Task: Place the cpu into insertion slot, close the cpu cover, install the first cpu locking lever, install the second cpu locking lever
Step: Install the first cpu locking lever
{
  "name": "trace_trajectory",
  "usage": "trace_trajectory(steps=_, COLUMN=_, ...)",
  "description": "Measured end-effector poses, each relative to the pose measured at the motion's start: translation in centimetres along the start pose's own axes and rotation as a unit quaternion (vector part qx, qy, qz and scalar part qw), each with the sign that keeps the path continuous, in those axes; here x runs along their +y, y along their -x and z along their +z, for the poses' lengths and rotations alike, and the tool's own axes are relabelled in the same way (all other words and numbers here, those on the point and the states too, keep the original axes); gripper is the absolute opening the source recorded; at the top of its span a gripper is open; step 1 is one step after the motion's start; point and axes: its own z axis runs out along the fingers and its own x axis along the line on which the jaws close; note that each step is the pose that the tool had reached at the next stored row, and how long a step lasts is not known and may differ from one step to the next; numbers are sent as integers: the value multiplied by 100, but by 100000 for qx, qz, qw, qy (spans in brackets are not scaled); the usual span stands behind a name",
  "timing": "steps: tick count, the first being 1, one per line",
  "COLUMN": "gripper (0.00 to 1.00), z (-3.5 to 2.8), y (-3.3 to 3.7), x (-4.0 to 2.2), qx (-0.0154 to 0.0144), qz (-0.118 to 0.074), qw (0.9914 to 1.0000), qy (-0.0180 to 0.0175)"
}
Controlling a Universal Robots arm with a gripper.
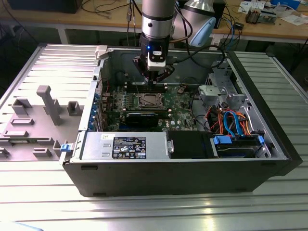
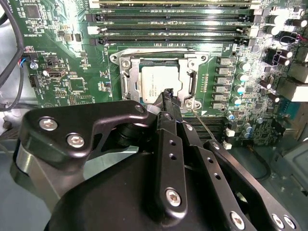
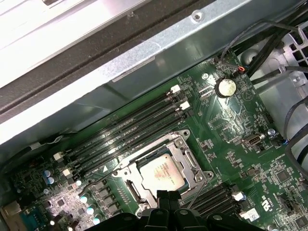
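**With the chip seated, we hover at the socket's edge**

As the arm hangs down into the open computer case [image 1: 168, 178], our gripper [image 2: 166, 94] sits low over the motherboard [image 2: 67, 62]. Its two black fingers are pressed together with no gap between them, and nothing is caught in them as far as we can see. Right at the tips lies the cpu [image 2: 155, 81], flat in the insertion slot [image 2: 197, 57], silver top facing up. Around it the cpu cover [image 2: 126, 79] is down, its window framing the chip. Just beside the fingers a thin metal rod [image 2: 204, 126] slants away from the socket's corner. We take it for one of the locking levers, and it looks unlatched, though we cannot tell for certain. Beyond the socket run the long memory slots [image 2: 173, 24].

Where could this go sour? We judge the tips to be very near the cover's edge. A slight offset and they would press on the frame or the chip's top instead of the lever, scratching the metal or skewing the cover. That rod looks thin and springy, too. Closed fingers could slide off it and strike the small components nearby.
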Motion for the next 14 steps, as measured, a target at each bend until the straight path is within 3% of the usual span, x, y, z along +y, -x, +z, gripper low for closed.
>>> trace_trajectory(steps=14, gripper=11, z=0, y=0, x=0, qx=-27, qz=-890, qw=99996, qy=5)
